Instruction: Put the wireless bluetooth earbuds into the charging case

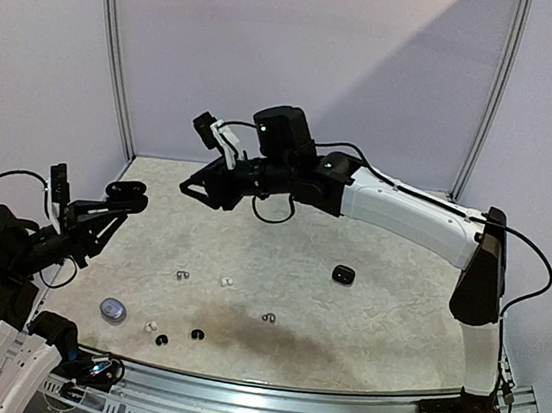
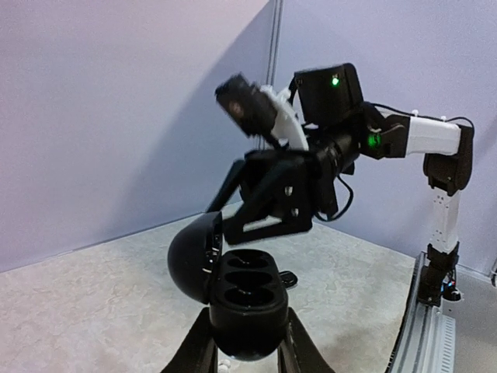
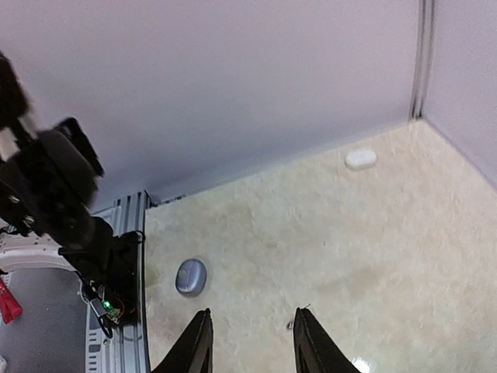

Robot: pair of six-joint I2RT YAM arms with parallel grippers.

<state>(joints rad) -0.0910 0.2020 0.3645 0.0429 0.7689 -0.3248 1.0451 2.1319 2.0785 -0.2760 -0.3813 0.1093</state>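
Left pincer (image 2: 246, 336), cropped, around black case (image 2: 247, 299)

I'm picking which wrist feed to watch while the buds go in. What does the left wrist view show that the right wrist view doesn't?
Only the left wrist view: the black case, lid open, clamped in the left gripper, with the right arm reaching in behind it. Only the right wrist view: a grey case and a white case lying on the table, and the right gripper open with nothing between its fingers. Both: the pale table and the plain back wall.
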